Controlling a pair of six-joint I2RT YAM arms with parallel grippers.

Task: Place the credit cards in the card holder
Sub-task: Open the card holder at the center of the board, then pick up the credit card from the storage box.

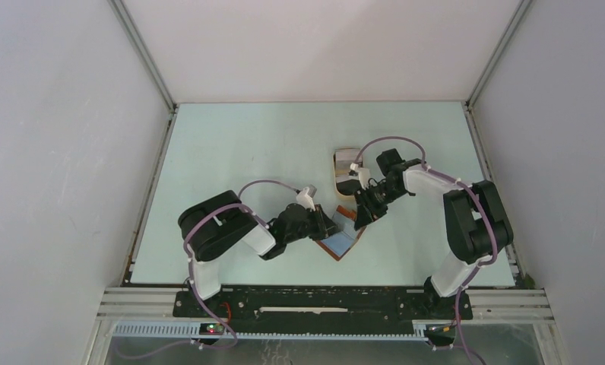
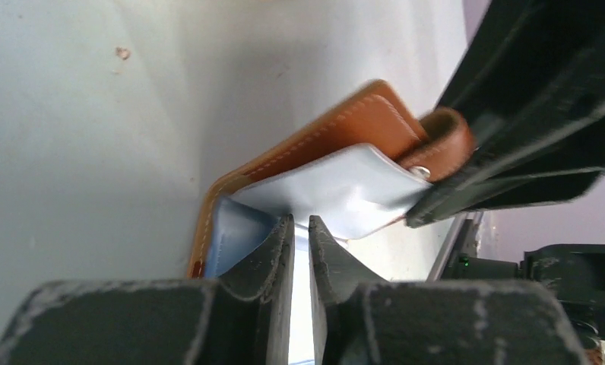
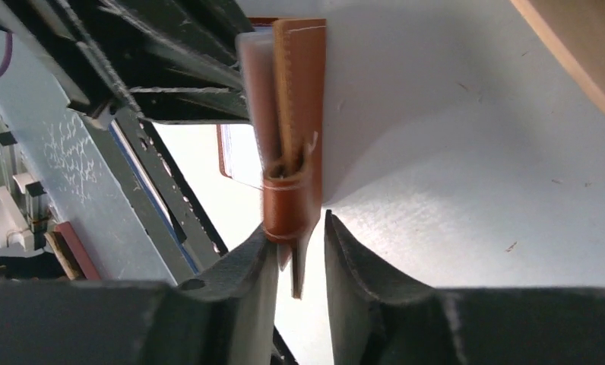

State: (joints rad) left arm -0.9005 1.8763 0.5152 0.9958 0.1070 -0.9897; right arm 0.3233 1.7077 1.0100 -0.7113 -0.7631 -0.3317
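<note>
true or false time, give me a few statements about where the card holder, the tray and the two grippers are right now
1. The card holder sits between the left gripper and the right gripper. True.
2. The tan tray is empty. False: cards lie in it.
3. A pale card shows inside the opened card holder. True.
4. The right gripper has its jaws pressed fully together. False: a gap shows between them, with the card holder's edge in it.
5. The left gripper hangs far from the card holder. False: its tips are right at the holder's open side.
</note>
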